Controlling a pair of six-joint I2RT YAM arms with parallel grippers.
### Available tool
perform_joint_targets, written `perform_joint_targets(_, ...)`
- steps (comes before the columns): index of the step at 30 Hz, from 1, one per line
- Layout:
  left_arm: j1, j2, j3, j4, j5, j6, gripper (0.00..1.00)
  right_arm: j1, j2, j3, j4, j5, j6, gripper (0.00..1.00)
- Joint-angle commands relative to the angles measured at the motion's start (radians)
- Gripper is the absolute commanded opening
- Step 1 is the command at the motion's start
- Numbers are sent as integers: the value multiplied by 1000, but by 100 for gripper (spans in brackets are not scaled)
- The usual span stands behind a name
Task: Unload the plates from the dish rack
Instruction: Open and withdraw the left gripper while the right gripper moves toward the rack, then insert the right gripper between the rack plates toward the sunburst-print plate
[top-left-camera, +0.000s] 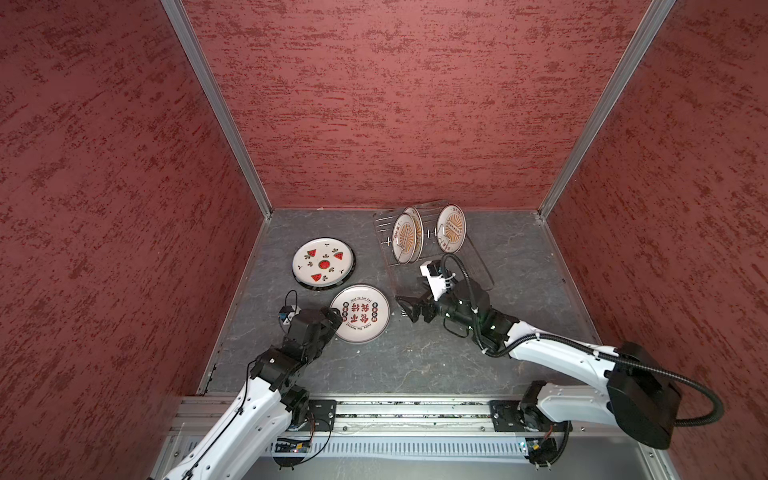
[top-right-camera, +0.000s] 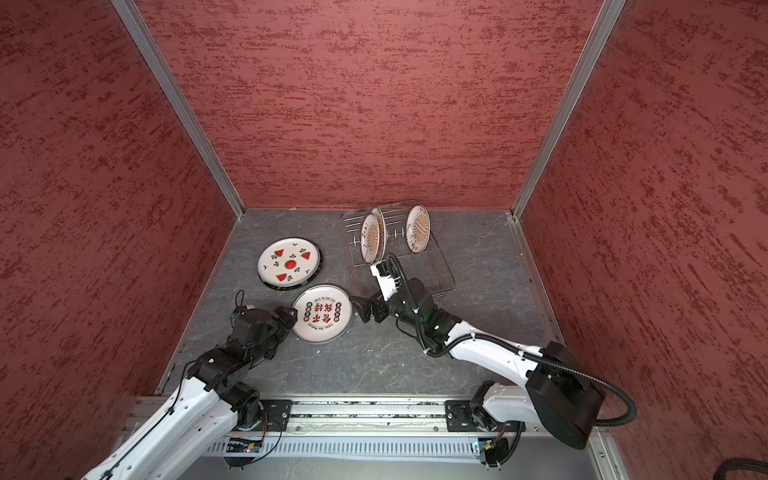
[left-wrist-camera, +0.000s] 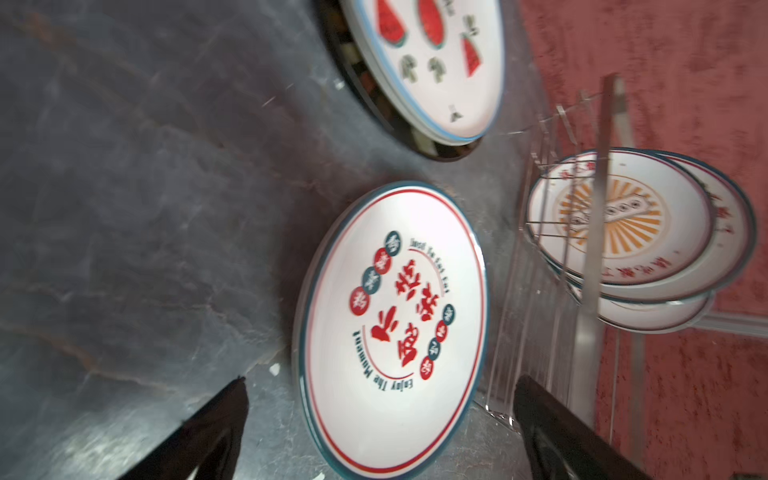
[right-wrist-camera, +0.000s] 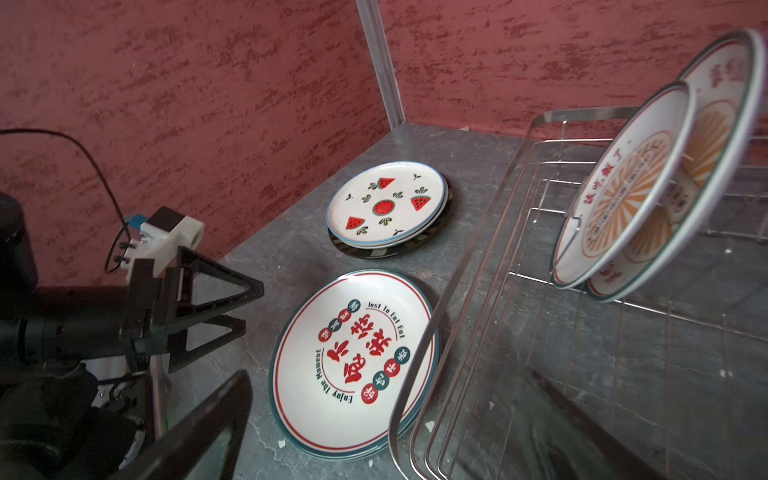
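The wire dish rack (top-left-camera: 471, 266) (top-right-camera: 437, 270) (right-wrist-camera: 457, 266) stands at the back right. Three sunburst plates stand upright in it: a pair (top-left-camera: 405, 239) (top-right-camera: 371, 237) and one apart (top-left-camera: 451, 228) (top-right-camera: 417, 228). A watermelon plate (top-left-camera: 323, 262) (right-wrist-camera: 386, 203) tops a stack on the table to the left. A plate with red characters (top-left-camera: 360, 313) (left-wrist-camera: 390, 324) (right-wrist-camera: 353, 357) lies flat beside the rack's near end. My left gripper (top-left-camera: 334, 318) (left-wrist-camera: 380, 380) is open, its fingers apart above that plate's left rim. My right gripper (top-left-camera: 409, 307) (right-wrist-camera: 390, 374) hangs open and empty over the rack's near corner.
A dark-rimmed plate (right-wrist-camera: 374, 249) lies under the watermelon plate. Red walls close in the grey table (top-left-camera: 415, 365) at the back and on both sides. The two grippers stand on opposite sides of the plate with red characters.
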Motion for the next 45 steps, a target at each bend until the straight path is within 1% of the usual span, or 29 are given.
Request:
perform_joint_targets(1,-40,-92,-64,208,-11,199,99,-36,-67,-49,139,122,98,99)
perform_joint_targets(3,-46,-131,-133,410,131,340,99,-60,-102,-77,164,162,134,99)
perform_joint_targets(4,-46,-137,-173,543,242,412,99,-73,-121,-91,170,186,154,99)
perform_joint_targets(5,-48,-131,-198,652,329,468,99,-86,-132,-99,171,202,165,99)
perform_joint_targets(6,-56,-110,-203,710,377,495,99,-101,-143,-104,168,210,176,99)
perform_joint_targets(9,-70,-15,-167,746,377,556,99,-147,-138,-79,130,200,192,99)
perform_joint_targets(11,-70,51,-173,849,413,573,99,-165,-117,-56,111,184,188,99)
perform_joint_targets(14,-70,178,-200,1090,508,618,99,-181,-79,-21,94,182,181,99)
perform_joint_targets(15,-71,231,-199,1146,547,653,99,-186,-68,-10,90,190,179,99)
perform_joint_targets(16,-73,280,-189,1170,562,677,99,-189,-59,-5,93,200,178,99)
perform_joint_targets(18,-67,380,-180,1212,521,674,99,-192,-36,11,96,227,167,99)
perform_joint_targets(20,-56,443,-210,1327,529,676,100,-194,-11,38,87,255,147,96)
perform_joint_targets(22,-47,469,-211,1350,524,678,100,-194,27,78,61,282,125,92)
perform_joint_targets(25,-40,488,-189,1315,533,710,99,-195,97,155,9,325,103,91)
perform_joint_targets(27,-35,504,-213,1379,529,703,99,-195,152,211,-22,354,95,90)
perform_joint_targets(29,-11,506,-199,1349,569,698,99,-195,205,263,-38,362,77,86)
perform_joint_targets(30,2,503,-184,1311,585,708,100,-195,242,288,-46,368,67,82)
perform_joint_targets(31,9,502,-182,1298,577,711,99,-195,273,315,-53,372,58,78)
perform_joint_targets(33,24,506,-203,1330,543,712,99,-196,342,388,-73,370,42,70)
perform_joint_targets(35,44,502,-207,1324,540,715,100,-197,403,477,-135,366,30,64)
perform_joint_targets(36,49,498,-209,1314,533,715,99,-198,432,527,-179,372,28,60)
perform_joint_targets(39,50,486,-222,1323,527,709,100,-205,485,625,-266,420,25,52)
perform_joint_targets(40,48,484,-223,1321,533,710,100,-207,496,641,-284,433,27,50)
perform_joint_targets(45,45,489,-219,1320,547,710,99,-211,544,711,-353,454,14,33)
